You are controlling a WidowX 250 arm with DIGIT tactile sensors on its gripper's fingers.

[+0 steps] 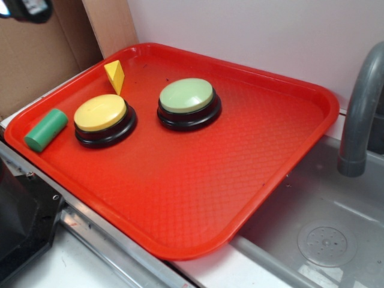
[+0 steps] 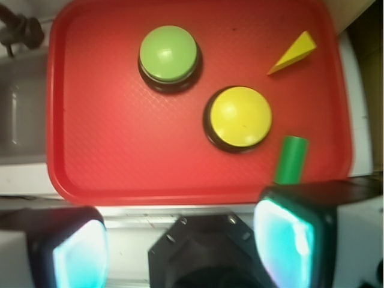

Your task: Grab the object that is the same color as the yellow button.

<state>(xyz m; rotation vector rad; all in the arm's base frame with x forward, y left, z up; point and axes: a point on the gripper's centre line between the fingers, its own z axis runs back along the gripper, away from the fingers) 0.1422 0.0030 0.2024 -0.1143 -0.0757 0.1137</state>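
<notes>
Tray (image 1: 288, 174): a red tray with a raised rim is seen set partly over a grey sink (image 1: 336, 240), beside a grey tap (image 1: 360, 114).
Yellow wedge (image 1: 114, 76): placed near the tray's far rim, just behind the yellow button, apart from it, standing on a flat face.
Yellow button (image 1: 102, 114): a domed yellow top on a black round base.
Green button (image 1: 187, 97): pale green top, set beside the yellow button, well apart from the wedge.
Green cylinder (image 1: 46, 129): laid on its side near the tray's edge, just beside the yellow button.
Gripper (image 2: 180, 246): held high above the tray's near edge in the wrist view; fingers (image 2: 288, 240) are spread wide, with nothing between them.
</notes>
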